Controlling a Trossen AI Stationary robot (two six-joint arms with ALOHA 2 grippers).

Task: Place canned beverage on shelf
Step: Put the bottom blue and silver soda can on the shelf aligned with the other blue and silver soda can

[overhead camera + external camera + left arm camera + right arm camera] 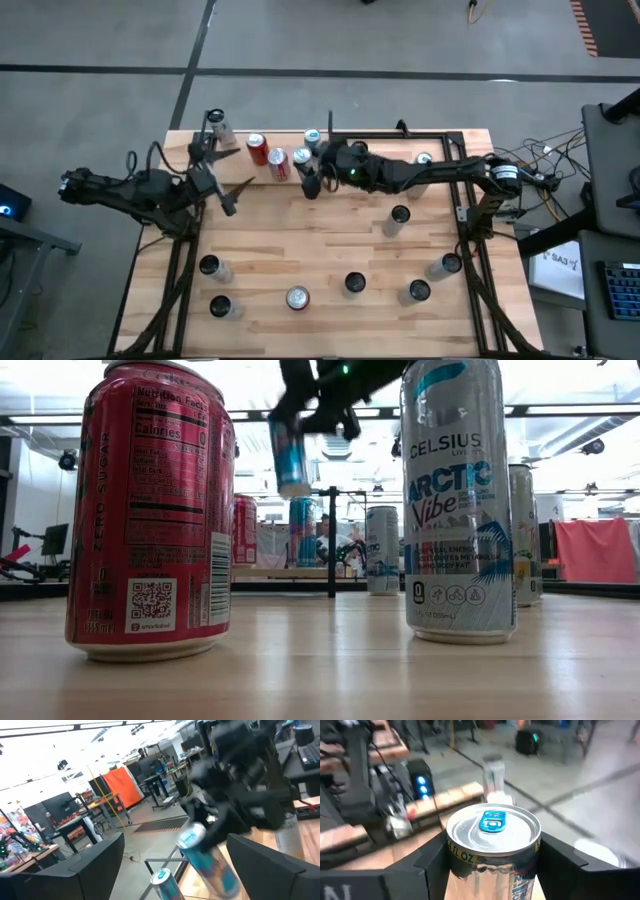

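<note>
My right gripper [311, 181] reaches in from the table's right and is shut on a blue, white and red beverage can [290, 458], which it holds high in the air; the same can shows in the left wrist view [207, 857] and the right wrist view [492, 837]. The shelf [272, 572] is a pale panel with a black upright rod [332, 540] at the table's far side, and several cans stand on it [257, 148]. My left gripper [226, 190] hangs open over the table's left part with nothing between its fingers [102, 862]. My right gripper pinches the can between its two fingers [432, 860], one on each side of the wall just below the top rim [457, 854]. The fingers come in about level from the table's right. The can is lifted clear, top up and slightly tilted, well above the shelf panel.
Loose cans stand across the table's near half [297, 297] [354, 283] [418, 291]; a red one [150, 510] and a Celsius one [457, 500] stand close to the low camera. A bare black metal frame [400, 134] stands at the far right. A pale grey can stands at the far left corner.
</note>
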